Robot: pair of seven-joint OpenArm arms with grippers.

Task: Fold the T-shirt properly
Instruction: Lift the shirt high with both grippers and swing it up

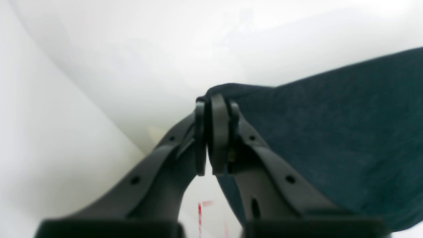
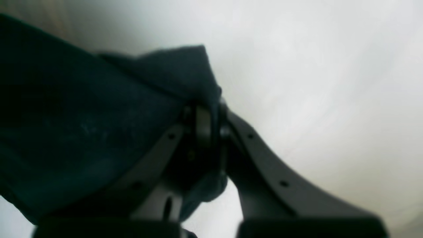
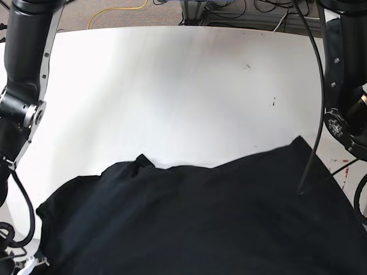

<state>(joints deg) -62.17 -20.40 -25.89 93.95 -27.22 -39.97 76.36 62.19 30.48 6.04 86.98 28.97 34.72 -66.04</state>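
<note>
T-shirt [image 3: 195, 217]: held up in the air above table's [image 3: 172, 86] near half; far half bare. We note left gripper [image 1: 211, 138] and right gripper [image 2: 206, 132] each clamped on a cloth edge.

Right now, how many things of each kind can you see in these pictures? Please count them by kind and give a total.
T-shirt: 1
Table: 1
Grippers: 2, the left gripper and the right gripper, each shut on the T-shirt
Yellow cable: 1
Total: 5
</note>
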